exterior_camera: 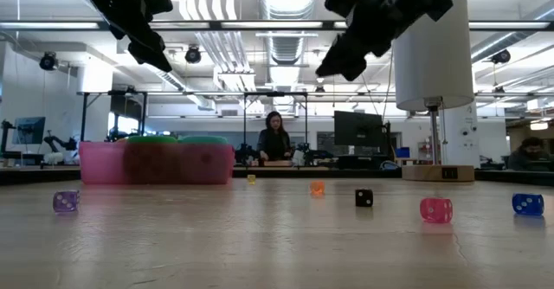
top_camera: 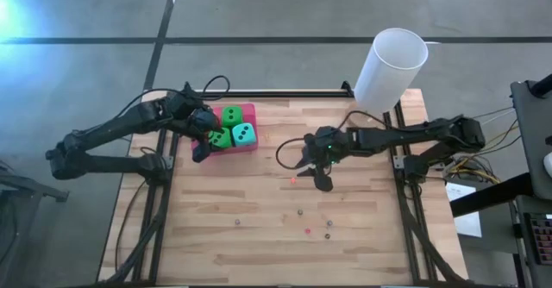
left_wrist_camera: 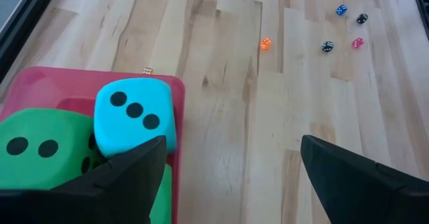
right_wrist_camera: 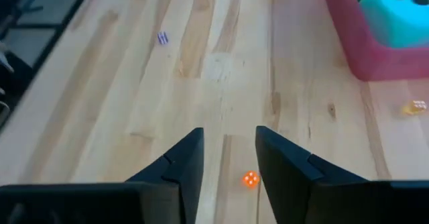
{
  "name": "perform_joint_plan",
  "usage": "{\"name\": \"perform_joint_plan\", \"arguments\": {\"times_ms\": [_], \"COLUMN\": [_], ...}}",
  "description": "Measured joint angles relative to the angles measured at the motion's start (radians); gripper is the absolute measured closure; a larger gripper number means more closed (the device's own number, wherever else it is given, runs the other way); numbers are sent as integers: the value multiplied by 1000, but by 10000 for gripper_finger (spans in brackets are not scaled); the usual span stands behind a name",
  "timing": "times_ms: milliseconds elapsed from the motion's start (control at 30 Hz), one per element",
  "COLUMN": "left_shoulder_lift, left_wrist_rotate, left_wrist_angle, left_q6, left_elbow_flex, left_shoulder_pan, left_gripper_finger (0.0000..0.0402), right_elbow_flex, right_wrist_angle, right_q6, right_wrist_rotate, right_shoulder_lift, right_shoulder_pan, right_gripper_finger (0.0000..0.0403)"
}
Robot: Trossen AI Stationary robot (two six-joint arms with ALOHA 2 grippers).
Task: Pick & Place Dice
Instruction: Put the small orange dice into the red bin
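A pink tray (top_camera: 250, 143) at the table's far left holds two green dice (top_camera: 231, 115) (top_camera: 221, 137) and a teal die (top_camera: 245, 134); the teal one (left_wrist_camera: 134, 117) leans on a green one (left_wrist_camera: 40, 147). My left gripper (top_camera: 203, 148) hangs wide open above the tray's near edge, clear of the dice in the low view (exterior_camera: 149, 48). My right gripper (top_camera: 319, 176) hovers open above the table's middle, well off the wood (exterior_camera: 344, 60). A tiny orange die (right_wrist_camera: 250, 178) lies on the table below the gap between its fingers.
Tiny dice lie scattered on the wood: purple (exterior_camera: 65, 202), black (exterior_camera: 363, 198), pink (exterior_camera: 435, 209), blue (exterior_camera: 527, 203), yellow (right_wrist_camera: 415, 106) beside the tray. A tall white cylinder (top_camera: 392, 68) stands at the far right corner. People sit in the room behind the table.
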Motion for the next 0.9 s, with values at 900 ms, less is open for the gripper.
{"name": "perform_joint_plan", "arguments": {"times_ms": [900], "left_shoulder_lift": [0], "left_wrist_rotate": [0], "left_wrist_angle": [0], "left_q6": [-23], "left_elbow_flex": [0], "left_shoulder_pan": [0], "left_gripper_finger": [53], "right_elbow_flex": [61], "right_wrist_angle": [51], "right_q6": [-273], "right_wrist_rotate": [-56], "right_shoulder_lift": [362], "right_shoulder_pan": [-24], "right_gripper_finger": [300]}}
